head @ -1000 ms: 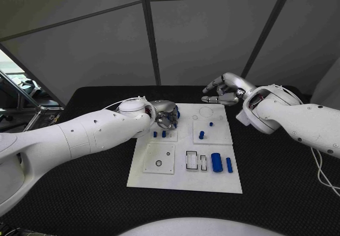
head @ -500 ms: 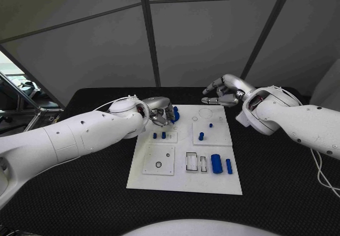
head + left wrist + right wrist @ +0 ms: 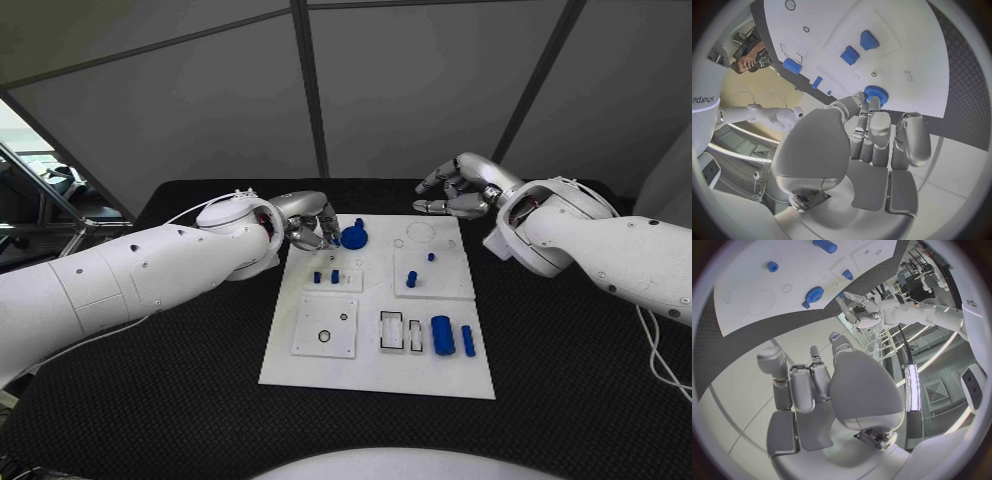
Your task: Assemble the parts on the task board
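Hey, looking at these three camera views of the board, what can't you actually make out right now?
- Head view: whether the left hand touches the blue gear; its fingers cover the gap.
- Left wrist view: the gear's lower part, hidden behind fingertips.
- Head view: the task board's small holes, too small to read.

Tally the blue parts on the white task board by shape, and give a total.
Round blue toothed gear: 1
Small blue upright pegs: 4
Long blue cylinders lying flat: 2
Small blue part behind the gear: 1
Total: 8
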